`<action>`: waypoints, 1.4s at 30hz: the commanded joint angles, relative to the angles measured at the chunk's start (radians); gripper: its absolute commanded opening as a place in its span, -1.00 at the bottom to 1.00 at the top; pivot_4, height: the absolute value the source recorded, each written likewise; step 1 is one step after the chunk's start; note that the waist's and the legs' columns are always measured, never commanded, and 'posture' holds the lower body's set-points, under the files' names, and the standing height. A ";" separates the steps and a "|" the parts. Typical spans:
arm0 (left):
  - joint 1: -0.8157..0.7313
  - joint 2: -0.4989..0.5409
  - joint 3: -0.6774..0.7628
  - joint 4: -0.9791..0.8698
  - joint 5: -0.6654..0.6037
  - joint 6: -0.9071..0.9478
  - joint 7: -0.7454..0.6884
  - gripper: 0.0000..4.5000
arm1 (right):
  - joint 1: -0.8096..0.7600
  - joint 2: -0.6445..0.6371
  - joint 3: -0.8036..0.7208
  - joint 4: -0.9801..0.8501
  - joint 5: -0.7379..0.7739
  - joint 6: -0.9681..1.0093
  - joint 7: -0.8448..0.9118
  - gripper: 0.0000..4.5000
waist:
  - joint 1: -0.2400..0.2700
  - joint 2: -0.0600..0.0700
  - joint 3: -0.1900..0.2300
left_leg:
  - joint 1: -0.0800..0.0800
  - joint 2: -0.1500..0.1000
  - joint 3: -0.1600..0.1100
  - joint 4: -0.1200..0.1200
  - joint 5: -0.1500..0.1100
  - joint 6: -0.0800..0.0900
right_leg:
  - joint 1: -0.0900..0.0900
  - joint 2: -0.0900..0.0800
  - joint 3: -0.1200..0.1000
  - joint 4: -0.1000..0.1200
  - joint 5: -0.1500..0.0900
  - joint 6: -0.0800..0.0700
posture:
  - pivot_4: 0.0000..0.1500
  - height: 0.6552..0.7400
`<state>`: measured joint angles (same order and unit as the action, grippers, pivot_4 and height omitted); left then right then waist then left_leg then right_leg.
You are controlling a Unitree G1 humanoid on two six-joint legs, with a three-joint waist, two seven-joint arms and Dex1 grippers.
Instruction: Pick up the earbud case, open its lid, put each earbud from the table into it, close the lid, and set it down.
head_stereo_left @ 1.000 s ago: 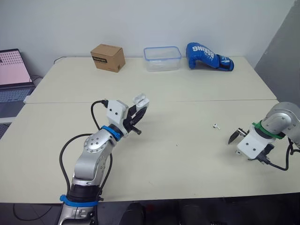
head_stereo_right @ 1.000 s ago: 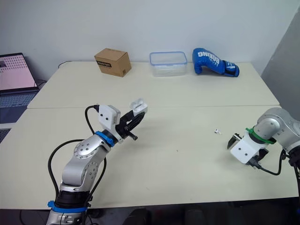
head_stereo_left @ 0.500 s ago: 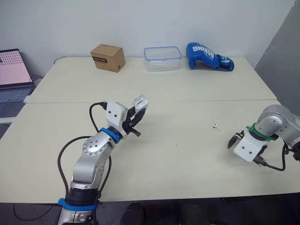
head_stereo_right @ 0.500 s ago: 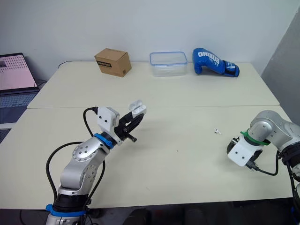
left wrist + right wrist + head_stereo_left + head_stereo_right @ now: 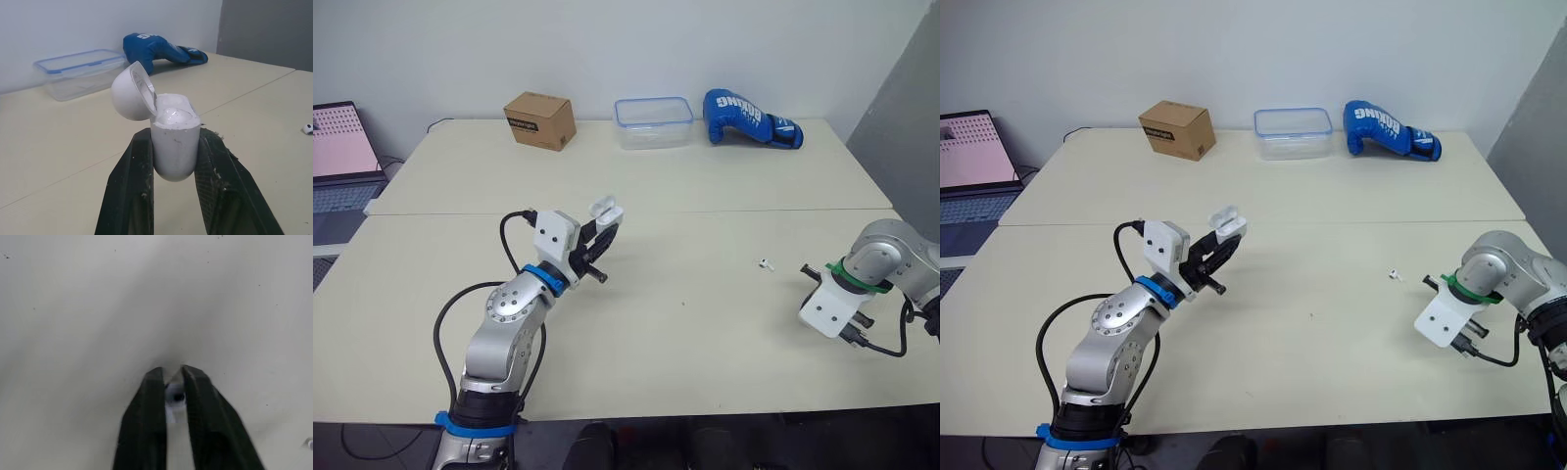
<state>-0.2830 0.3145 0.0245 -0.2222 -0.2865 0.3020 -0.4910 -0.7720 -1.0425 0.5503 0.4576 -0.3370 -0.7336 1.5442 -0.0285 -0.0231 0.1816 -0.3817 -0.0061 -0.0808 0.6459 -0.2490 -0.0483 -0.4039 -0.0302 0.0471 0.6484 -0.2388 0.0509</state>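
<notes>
My left gripper (image 5: 606, 221) holds the white earbud case (image 5: 174, 132) upright above the table, shut on its body. The lid (image 5: 130, 91) is tipped back open. One white earbud (image 5: 763, 262) lies on the cream table (image 5: 705, 333), a short way left of my right gripper (image 5: 806, 268). That gripper points down at the tabletop near the right edge. In the right wrist view its black fingers (image 5: 146, 396) are closing on a small white earbud (image 5: 173, 395) with a dark spot, right at the table surface.
Along the far edge stand a cardboard box (image 5: 539, 119), a clear lidded container with a blue rim (image 5: 653, 121) and a blue boxing glove (image 5: 749, 117). A laptop (image 5: 337, 147) sits off the table's left side. A seam (image 5: 754, 210) crosses the table.
My right gripper has tipped down to the table and gone from open to closing on an earbud. The left gripper with the case has barely moved.
</notes>
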 commanded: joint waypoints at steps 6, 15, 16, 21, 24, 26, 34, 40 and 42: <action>-0.013 -0.008 -0.006 -0.023 0.001 -0.014 0.004 -0.67 | 0.009 -0.010 -0.056 -0.047 0.087 0.114 0.041 -0.99 | 0.000 0.000 0.000 | 0.000 0.000 0.000 0.000 0.000 0.000 | 0.000 0.000 0.000 0.000 0.000 0.000 | 1.00 1.00; -0.028 -0.003 -0.009 -0.006 -0.006 -0.014 -0.010 -0.67 | 0.128 -0.160 -0.062 -0.301 0.343 0.396 0.070 -0.99 | 0.002 0.000 0.000 | -0.001 0.000 0.000 0.000 0.000 0.000 | 0.000 -0.001 0.000 0.000 0.000 0.000 | 1.00 1.00; -0.033 -0.004 -0.011 -0.001 -0.006 -0.015 -0.011 -0.67 | 0.134 -0.171 -0.064 -0.318 0.351 0.410 0.070 -0.99 | 0.002 0.000 0.000 | 0.000 -0.001 0.000 0.000 0.000 0.000 | 0.000 -0.001 0.000 0.000 0.000 0.000 | 1.00 1.00; -0.043 -0.006 -0.016 0.012 -0.007 -0.021 -0.016 -0.67 | 0.127 -0.149 -0.082 -0.262 0.286 0.367 0.052 -0.45 | -0.001 0.000 0.000 | 0.000 0.000 0.001 0.000 0.000 0.000 | 0.000 -0.001 0.000 0.000 0.000 0.000 | 1.00 1.00; -0.044 -0.006 -0.015 0.016 -0.006 -0.023 -0.019 -0.67 | 0.099 -0.120 -0.079 -0.200 0.225 0.302 0.019 -0.13 | -0.001 0.000 0.000 | 0.000 0.000 0.001 0.000 0.000 0.000 | 0.000 -0.001 -0.001 0.000 0.000 0.000 | 1.00 1.00; -0.044 -0.008 -0.016 0.016 -0.005 -0.024 -0.019 -0.67 | 0.067 -0.104 -0.063 -0.151 0.156 0.239 0.009 -0.13 | 0.000 0.000 0.000 | 0.000 0.000 0.001 0.000 0.000 0.000 | 0.000 -0.001 -0.001 0.000 0.000 0.000 | 1.00 1.00; -0.032 -0.011 -0.012 0.001 -0.003 -0.022 -0.013 -0.67 | -0.036 -0.011 -0.032 0.018 -0.003 0.112 -0.020 -0.13 | 0.000 0.000 0.000 | 0.000 0.000 0.001 0.000 0.000 0.000 | 0.000 0.000 0.000 0.000 0.000 0.000 | 1.00 1.00; -0.016 -0.008 -0.006 -0.012 -0.004 -0.020 -0.003 -0.67 | -0.048 0.006 -0.030 0.042 -0.015 0.099 0.004 -0.13 | 0.000 0.000 0.000 | 0.000 0.000 0.001 0.000 0.000 0.000 | 0.000 -0.001 0.000 0.000 0.000 0.000 | 1.00 1.00; -0.015 -0.007 -0.005 -0.015 -0.004 -0.019 0.001 -0.67 | -0.053 0.008 -0.028 0.053 -0.022 0.091 0.003 -0.13 | 0.000 0.000 0.000 | 0.000 0.000 0.001 0.000 0.000 0.000 | 0.000 -0.001 0.000 0.000 0.000 0.000 | 1.00 1.00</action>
<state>-0.2923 0.3062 0.0071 -0.1887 -0.2865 0.2974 -0.4928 -0.8019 -1.0239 0.5320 0.5086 -0.3439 -0.6275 1.5310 -0.0286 -0.0228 0.1817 -0.3817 -0.0064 -0.0801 0.6458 -0.2490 -0.0483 -0.4044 -0.0311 0.0468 0.6486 -0.2387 0.0508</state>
